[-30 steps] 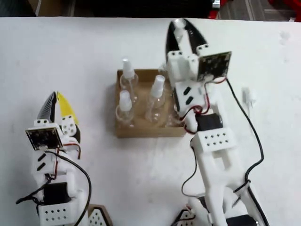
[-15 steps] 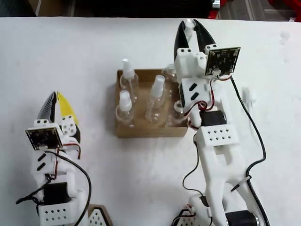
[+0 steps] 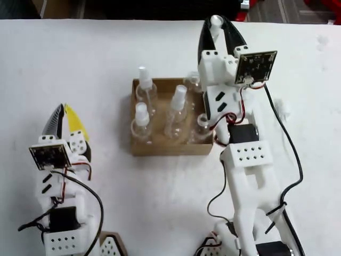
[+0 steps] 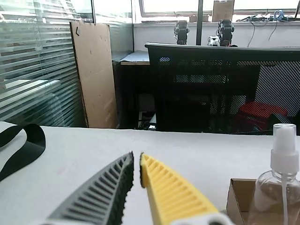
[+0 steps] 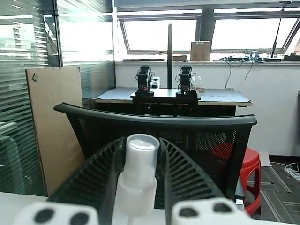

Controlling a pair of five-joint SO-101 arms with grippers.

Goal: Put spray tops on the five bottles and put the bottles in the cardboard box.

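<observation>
Snugly, right hand (image 3: 215, 22) around spray top (image 5: 139, 173)

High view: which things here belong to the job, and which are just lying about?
Job: cardboard box; three bottles with spray tops inside it; two more bottles by the right arm; spray top, gripped in the right claw.
Lying about: black strap; brown scrap beside the left arm's base.
</observation>
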